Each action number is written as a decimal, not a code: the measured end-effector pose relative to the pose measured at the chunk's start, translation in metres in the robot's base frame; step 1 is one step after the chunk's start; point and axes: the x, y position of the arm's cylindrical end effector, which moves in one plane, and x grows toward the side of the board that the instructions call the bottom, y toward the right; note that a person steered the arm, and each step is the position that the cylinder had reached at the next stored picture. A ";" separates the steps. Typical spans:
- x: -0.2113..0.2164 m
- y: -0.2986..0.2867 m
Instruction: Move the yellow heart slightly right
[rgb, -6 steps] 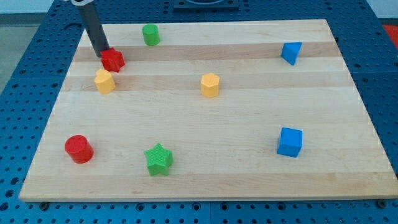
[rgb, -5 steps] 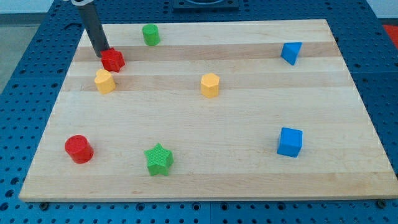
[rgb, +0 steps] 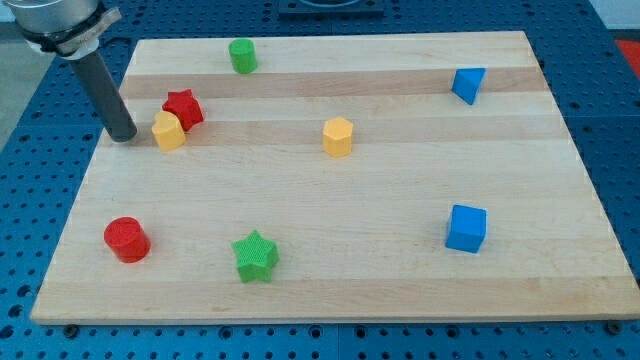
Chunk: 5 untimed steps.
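The yellow heart (rgb: 168, 131) lies near the board's left edge, touching or almost touching the red star (rgb: 183, 108) above and right of it. My tip (rgb: 122, 137) rests on the board just left of the yellow heart, a small gap apart. The dark rod rises up and to the left from it.
A green cylinder (rgb: 241, 55) sits at the top. A yellow hexagon block (rgb: 338, 136) is at the middle. A blue triangle block (rgb: 467, 84) is top right, a blue cube (rgb: 465, 228) lower right. A red cylinder (rgb: 127, 240) and green star (rgb: 255, 256) are at the bottom left.
My tip moved from the red star's upper left down and left to the yellow heart's left side. The red star now sits slightly lower and to the right, nearer the heart.
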 end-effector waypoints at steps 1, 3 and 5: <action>0.000 0.000; 0.000 -0.011; -0.002 0.004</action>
